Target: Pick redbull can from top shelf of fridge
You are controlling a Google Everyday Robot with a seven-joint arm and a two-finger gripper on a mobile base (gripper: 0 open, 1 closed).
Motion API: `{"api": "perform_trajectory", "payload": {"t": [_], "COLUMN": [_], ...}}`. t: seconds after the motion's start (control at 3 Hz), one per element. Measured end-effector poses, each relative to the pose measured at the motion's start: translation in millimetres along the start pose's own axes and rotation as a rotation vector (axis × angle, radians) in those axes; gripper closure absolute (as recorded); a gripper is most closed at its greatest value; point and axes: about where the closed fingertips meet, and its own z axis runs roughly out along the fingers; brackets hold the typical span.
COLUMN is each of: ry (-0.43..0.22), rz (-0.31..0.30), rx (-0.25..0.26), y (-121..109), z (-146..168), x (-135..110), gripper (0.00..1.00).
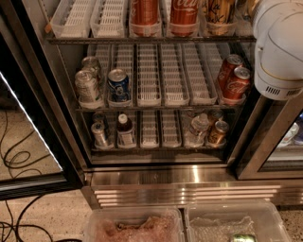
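The fridge [71,142] stands open in front of me. Its top shelf [80,40] runs along the upper edge and carries white slotted lane trays [75,19], two red cola cans [144,16] and a gold and black can [220,14]. No redbull can shows; the far right of the top shelf is hidden behind my white arm housing [279,47]. My gripper is out of view, beyond that housing at the top right.
The middle shelf holds silver cans [87,87], a wider blue can [118,84] and two red cola cans [234,84]. The lower shelf holds small cans and bottles [125,132]. The steel grille base [189,189] is below, with two clear plastic bins [137,227] in front. Cables [19,160] lie on the floor at left.
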Motion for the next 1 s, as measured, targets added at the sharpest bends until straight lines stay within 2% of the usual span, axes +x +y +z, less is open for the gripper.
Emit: {"api": "perform_trajectory", "payload": {"t": [0.33, 0.67, 1.0], "ry": [0.0, -0.039, -0.039], "rz": [0.0, -0.028, -0.028], "rx": [0.0, -0.029, -0.029], "y": [0.0, 6.0, 6.0], "z": [0.0, 0.2, 0.2], "x": [0.0, -16.4, -16.4], "gripper": [1.0, 1.0, 1.0]}}
